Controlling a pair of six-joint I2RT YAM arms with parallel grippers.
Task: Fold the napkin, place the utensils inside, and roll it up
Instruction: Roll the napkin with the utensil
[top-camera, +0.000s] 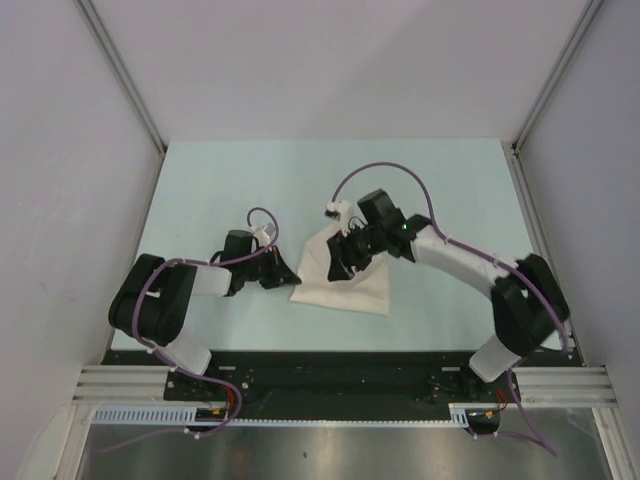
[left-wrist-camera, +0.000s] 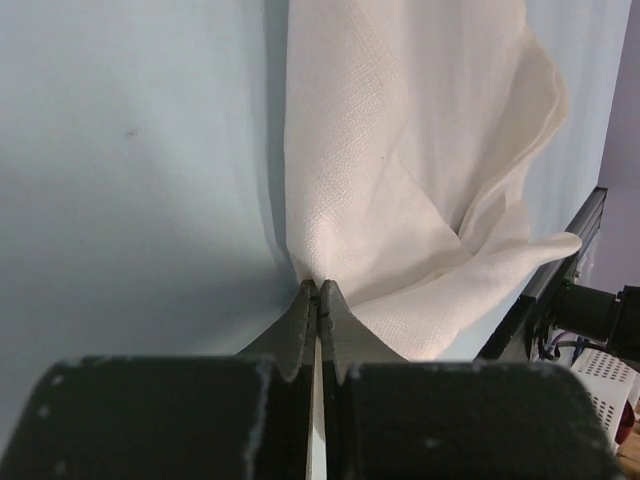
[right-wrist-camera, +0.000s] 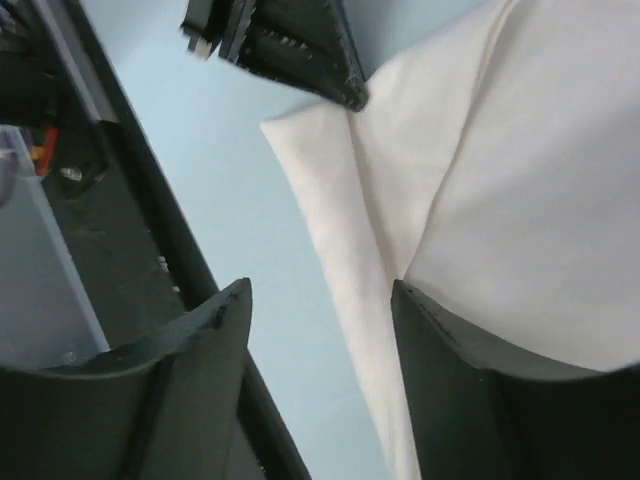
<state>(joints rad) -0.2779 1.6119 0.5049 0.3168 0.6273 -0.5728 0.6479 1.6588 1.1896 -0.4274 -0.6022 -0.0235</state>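
A: While the left hand (left-wrist-camera: 318, 290) sits pinched shut, look at its tips: right on the near left corner of the napkin (left-wrist-camera: 400, 150), with creases running straight into the pinch. I'd call that clamped on cloth.

B: Agreed. And the right hand (right-wrist-camera: 320, 288)? Fingers spread apart, nothing between them. One hangs over the white cloth, the other out over bare tabletop (right-wrist-camera: 250, 200).

A: So the napkin lies mid-tabletop, toward the near side, bunched into a rough triangle with its peak on the far side.

B: Thin, soft, light stuff, I'd judge. It'll droop and crumple the instant it's lifted, and it may slide on that smooth surface. Take it by the corners or along a hem, pinched firmly, one corner per hand, so the fold falls straight.

A: Any sign of the knife?

B: None in any view. I can't say where it is.

A: Labels, writing?

B: Nothing readable. Plain cloth, plain pale tabletop.
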